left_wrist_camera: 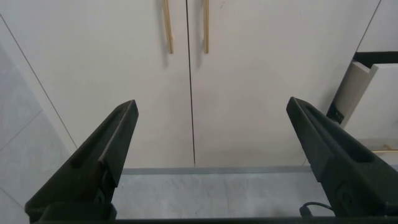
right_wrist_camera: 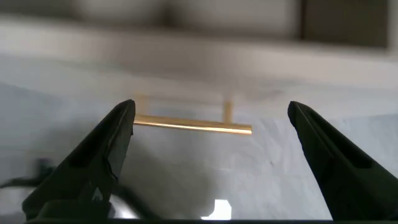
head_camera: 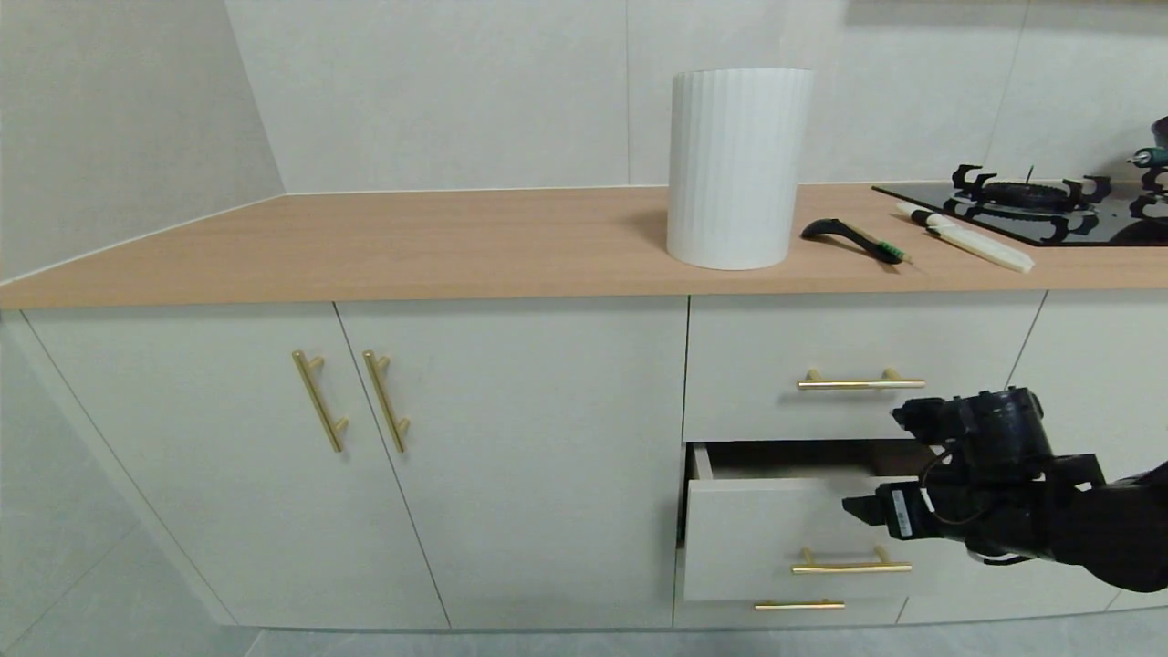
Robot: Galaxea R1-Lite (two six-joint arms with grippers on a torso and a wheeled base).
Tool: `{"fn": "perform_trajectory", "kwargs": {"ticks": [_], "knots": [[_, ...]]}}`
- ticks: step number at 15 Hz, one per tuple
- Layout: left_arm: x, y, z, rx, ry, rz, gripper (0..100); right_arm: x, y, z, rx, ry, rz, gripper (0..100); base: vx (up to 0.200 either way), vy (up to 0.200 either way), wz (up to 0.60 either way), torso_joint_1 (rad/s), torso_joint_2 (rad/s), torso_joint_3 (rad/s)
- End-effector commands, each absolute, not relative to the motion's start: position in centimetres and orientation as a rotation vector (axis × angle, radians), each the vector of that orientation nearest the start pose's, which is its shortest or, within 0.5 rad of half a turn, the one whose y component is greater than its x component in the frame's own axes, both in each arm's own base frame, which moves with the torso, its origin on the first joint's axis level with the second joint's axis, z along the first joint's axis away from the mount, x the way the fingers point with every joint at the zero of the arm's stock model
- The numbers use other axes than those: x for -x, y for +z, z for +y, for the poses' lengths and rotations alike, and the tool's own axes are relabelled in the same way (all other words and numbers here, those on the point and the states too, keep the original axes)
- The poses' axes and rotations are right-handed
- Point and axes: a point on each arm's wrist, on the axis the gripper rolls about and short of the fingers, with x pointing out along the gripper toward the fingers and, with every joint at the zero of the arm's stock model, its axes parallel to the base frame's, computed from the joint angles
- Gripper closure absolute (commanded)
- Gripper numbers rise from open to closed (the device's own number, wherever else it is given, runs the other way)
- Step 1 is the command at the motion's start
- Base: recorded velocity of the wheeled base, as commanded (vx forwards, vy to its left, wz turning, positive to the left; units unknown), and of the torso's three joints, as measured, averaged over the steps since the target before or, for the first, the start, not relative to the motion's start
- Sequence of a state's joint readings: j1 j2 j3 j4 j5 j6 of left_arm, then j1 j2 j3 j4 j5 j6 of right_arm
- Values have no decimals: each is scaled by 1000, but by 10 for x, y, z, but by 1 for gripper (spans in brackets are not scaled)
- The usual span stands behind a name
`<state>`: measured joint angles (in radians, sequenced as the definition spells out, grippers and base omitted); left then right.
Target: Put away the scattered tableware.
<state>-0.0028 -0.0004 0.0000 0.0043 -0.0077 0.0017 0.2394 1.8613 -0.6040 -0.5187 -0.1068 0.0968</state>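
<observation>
On the wooden counter point(head_camera: 411, 242) lie a black-handled utensil point(head_camera: 853, 235) and a white knife-like tool point(head_camera: 969, 240), just right of a tall white ribbed container point(head_camera: 737, 169). Below them the middle drawer point(head_camera: 776, 534) is pulled partly out, its dark inside showing. My right gripper point(head_camera: 865, 509) hangs in front of that drawer's face, just above its gold handle point(head_camera: 850, 568). In the right wrist view the gripper point(right_wrist_camera: 211, 109) is open, with the handle point(right_wrist_camera: 193, 126) beyond its fingers and untouched. My left gripper point(left_wrist_camera: 211, 109) is open and holds nothing, low before the cabinet doors.
A black gas hob point(head_camera: 1031, 205) sits at the counter's right end. The top drawer point(head_camera: 860, 383) is closed. Two cabinet doors with gold handles point(head_camera: 351, 401) fill the left. The open drawer's edge point(left_wrist_camera: 360, 87) juts out near the right gripper. Grey floor lies below.
</observation>
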Motion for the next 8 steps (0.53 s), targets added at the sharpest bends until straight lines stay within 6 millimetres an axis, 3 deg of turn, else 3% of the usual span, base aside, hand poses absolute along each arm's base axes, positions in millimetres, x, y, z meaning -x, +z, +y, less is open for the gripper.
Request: {"fn": "perform_trajectory", "kwargs": {"ticks": [1,8], "knots": [[23,75,0,-2,-11,5,0,-269,116,77,-23,139,576,0,0,0,0,0,0,0],[23,75,0,-2,-11,5,0,-312,47,86,-1,47,548,0,0,0,0,0,0,0]]}}
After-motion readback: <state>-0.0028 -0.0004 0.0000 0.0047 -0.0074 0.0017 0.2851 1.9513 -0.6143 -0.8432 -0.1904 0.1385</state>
